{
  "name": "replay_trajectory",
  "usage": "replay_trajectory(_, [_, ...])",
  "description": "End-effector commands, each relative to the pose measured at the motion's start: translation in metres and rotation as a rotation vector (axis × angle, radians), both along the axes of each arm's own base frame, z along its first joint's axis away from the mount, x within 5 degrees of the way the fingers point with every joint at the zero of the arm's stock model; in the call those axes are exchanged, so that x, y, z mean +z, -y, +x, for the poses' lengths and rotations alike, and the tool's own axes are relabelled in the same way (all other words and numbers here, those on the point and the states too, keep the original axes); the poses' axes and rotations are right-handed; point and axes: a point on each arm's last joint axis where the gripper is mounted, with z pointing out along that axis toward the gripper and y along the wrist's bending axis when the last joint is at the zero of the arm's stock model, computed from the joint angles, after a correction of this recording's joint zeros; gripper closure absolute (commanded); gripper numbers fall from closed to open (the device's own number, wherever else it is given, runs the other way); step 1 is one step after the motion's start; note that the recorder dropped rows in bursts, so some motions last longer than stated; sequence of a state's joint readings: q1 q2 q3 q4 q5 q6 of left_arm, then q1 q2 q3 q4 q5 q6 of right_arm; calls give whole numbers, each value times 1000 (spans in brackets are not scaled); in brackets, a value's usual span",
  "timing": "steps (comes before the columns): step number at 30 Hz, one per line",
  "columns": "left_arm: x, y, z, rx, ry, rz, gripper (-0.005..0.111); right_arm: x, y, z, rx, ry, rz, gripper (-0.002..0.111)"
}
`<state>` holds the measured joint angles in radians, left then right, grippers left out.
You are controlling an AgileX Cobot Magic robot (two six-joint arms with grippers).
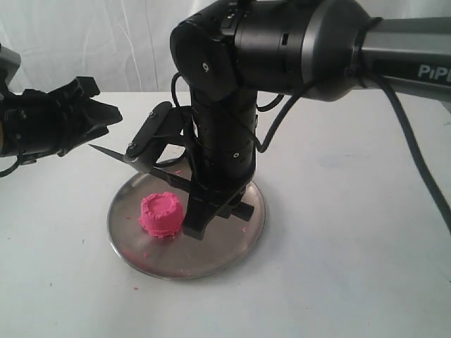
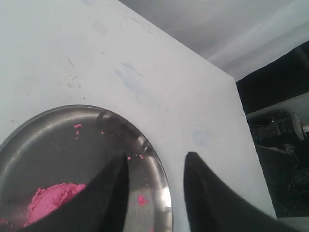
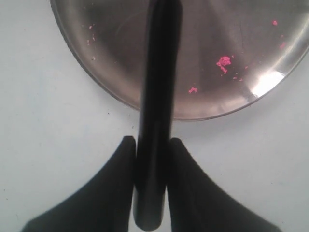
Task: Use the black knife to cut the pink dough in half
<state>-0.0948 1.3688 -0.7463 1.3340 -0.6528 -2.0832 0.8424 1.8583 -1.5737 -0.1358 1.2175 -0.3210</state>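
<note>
The pink dough (image 1: 161,214) is a ridged cup-shaped mound, in one piece, on the left part of a round steel plate (image 1: 232,243). My right gripper (image 1: 211,215) reaches down over the plate, right of the dough, shut on the black knife (image 1: 144,167). The blade slants up to the left, above and behind the dough. In the right wrist view the knife handle (image 3: 157,96) is clamped in the right gripper (image 3: 152,142), and the dough is out of view. My left gripper (image 1: 99,113) hovers open at the left, off the plate. The left wrist view shows the left gripper (image 2: 157,159) empty over the plate rim (image 2: 161,179), with the dough (image 2: 50,198) partly hidden.
Tiny pink crumbs (image 3: 223,62) lie scattered on the plate, and a few on the white table (image 1: 338,267) near its front edge. The bulky right arm (image 1: 282,42) spans the upper right of the exterior view. A white backdrop hangs behind the table.
</note>
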Motion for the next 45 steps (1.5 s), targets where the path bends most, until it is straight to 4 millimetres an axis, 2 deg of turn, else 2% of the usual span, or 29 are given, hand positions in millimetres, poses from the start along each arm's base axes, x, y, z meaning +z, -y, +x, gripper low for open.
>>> replay_trajectory(1, [13, 0, 2, -11, 56, 20, 90, 4, 2, 2, 0, 5, 5, 108])
replay_trajectory(4, [27, -1, 3, -15, 106, 32, 99, 4, 2, 2, 1, 8, 2, 108])
replay_trajectory(6, [37, -2, 1, -32, 142, 62, 99, 4, 5, 5, -15, 12, 1, 108])
replay_trajectory(9, [41, -1, -4, -48, 146, 61, 99, 4, 9, 10, -43, 10, 4, 108])
replay_trajectory(14, [27, 3, -6, -46, 94, 43, 99, 4, 11, 12, -54, 4, 10, 108])
replay_trajectory(18, [19, 15, -4, -80, 65, 24, 99, 3, 11, 11, -55, 0, 13, 108])
replay_trajectory(24, [3, 24, 2, -93, 17, 68, 99, 3, 11, 11, -55, -1, 14, 108])
replay_trajectory(35, [-31, 27, 16, -103, -71, 135, 99, 11, 13, 10, -55, 12, 28, 108])
replay_trajectory(45, [-31, 28, 15, -125, -61, 136, 99, 3, 14, 15, -66, 4, 12, 108])
